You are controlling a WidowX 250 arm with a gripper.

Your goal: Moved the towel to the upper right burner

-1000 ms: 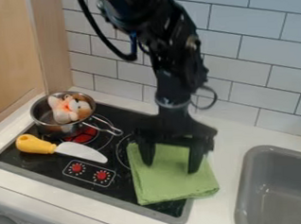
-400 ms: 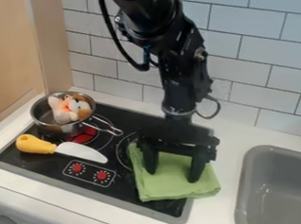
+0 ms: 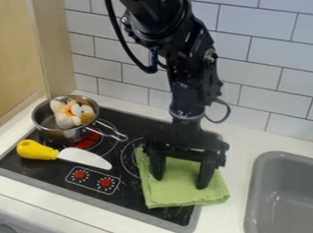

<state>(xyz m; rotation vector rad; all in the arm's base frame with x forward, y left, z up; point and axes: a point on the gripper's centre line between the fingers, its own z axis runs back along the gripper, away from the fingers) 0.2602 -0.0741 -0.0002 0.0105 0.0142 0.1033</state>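
Gripper fingers spread, tips at green towel, R side of stove (overlaps R edge). Pot w/ soft toy rear L; knife just in front; sink to R.

The black arm hung from the view's top edge, bent at a joint, with 1 cable curving beside its upper part. Below the wrist, the gripper pointed downward, its 2 fingers spread well apart, 1 tip lower in view.
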